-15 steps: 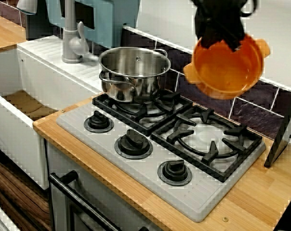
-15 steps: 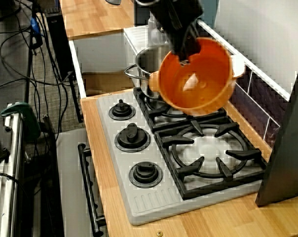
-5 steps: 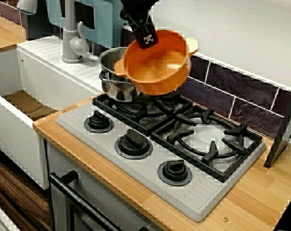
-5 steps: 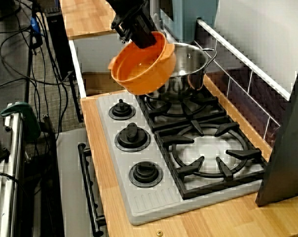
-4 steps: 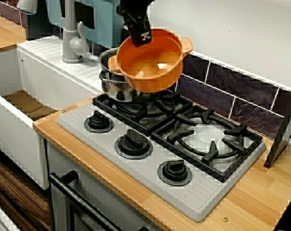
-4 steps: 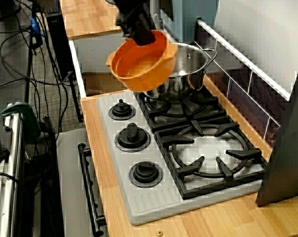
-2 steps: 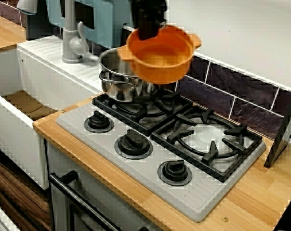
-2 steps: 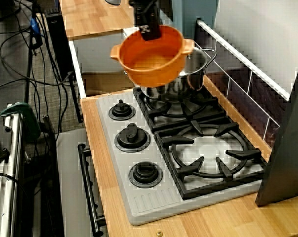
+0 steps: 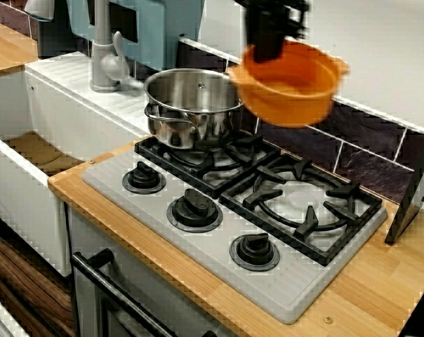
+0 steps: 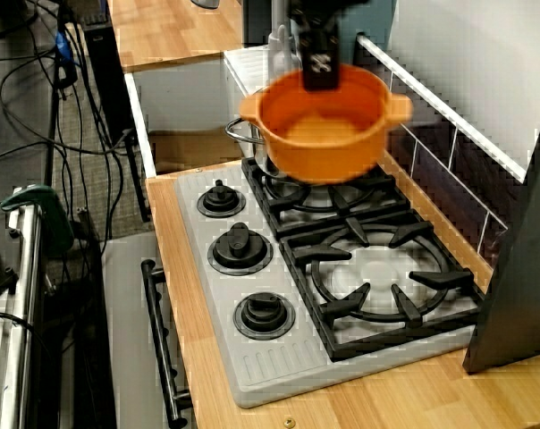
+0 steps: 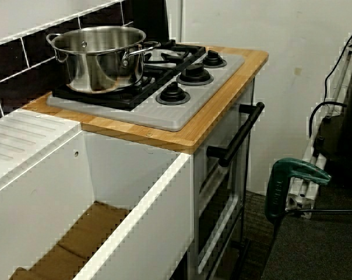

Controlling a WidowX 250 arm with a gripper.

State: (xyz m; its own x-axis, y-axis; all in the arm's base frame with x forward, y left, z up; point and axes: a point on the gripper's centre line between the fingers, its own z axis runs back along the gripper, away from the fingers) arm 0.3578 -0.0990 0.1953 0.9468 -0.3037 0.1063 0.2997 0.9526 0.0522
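Note:
My gripper is shut on the far rim of an orange two-handled pot and holds it roughly level in the air. In the front view the pot hangs just right of a steel pot, above the back of the right burner grate. In the side view the gripper comes down from above and the orange pot hides most of the steel pot. The low view from the sink side shows only the steel pot standing on its burner.
Three black knobs line the stove's front. A grey faucet and a white sink lie to the left. A dark panel leans at the right end of the wooden counter. A green clamp stands beside the oven handle.
The orange pot went from the right, tilted, to over the steel pot, then swung back right and levelled out. The steel pot has not moved.

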